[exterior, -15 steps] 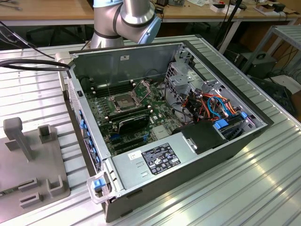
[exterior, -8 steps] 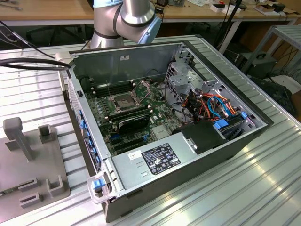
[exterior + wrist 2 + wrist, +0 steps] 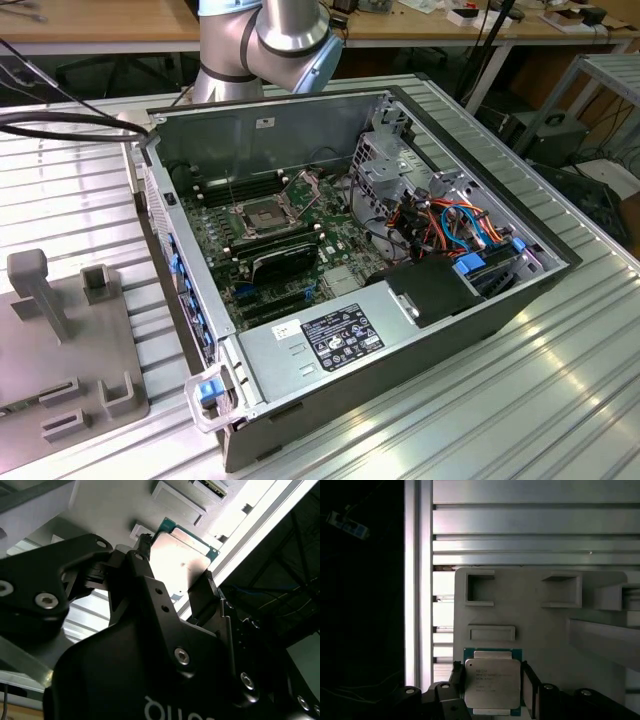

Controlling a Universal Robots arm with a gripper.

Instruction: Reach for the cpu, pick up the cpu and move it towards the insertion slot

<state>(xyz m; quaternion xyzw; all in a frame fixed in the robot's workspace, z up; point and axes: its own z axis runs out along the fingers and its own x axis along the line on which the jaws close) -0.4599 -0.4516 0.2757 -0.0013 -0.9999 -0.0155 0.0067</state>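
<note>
**Cpu clamped in the hand, grey plate beyond**

In both wrist views the hand [image 3: 177, 560] has the cpu [image 3: 492, 682] between its two black fingers [image 3: 527, 680]. They are drawn in against two opposite edges of the chip, so the opening is only as wide as the chip. The dull silver face of the cpu is turned toward the first wrist view, with a thin green border showing around it.

Beyond the hand, and apart from it, lies a grey plate [image 3: 545, 640] with notched blocks [image 3: 480, 587] standing on it. The plate rests on the ribbed metal counter [image 3: 530, 520].

In the exterior view the arm [image 3: 265, 40] rises behind an open computer case [image 3: 300, 110] that stands on the same counter. The insertion slot [image 3: 262, 215] sits inside the case on the green board [image 3: 215, 235]. It has a dark centre and a shiny rim, and its hinged metal frame [image 3: 305, 185] is swung up just beside it. I cannot tell how far the hand is from the slot.
</note>
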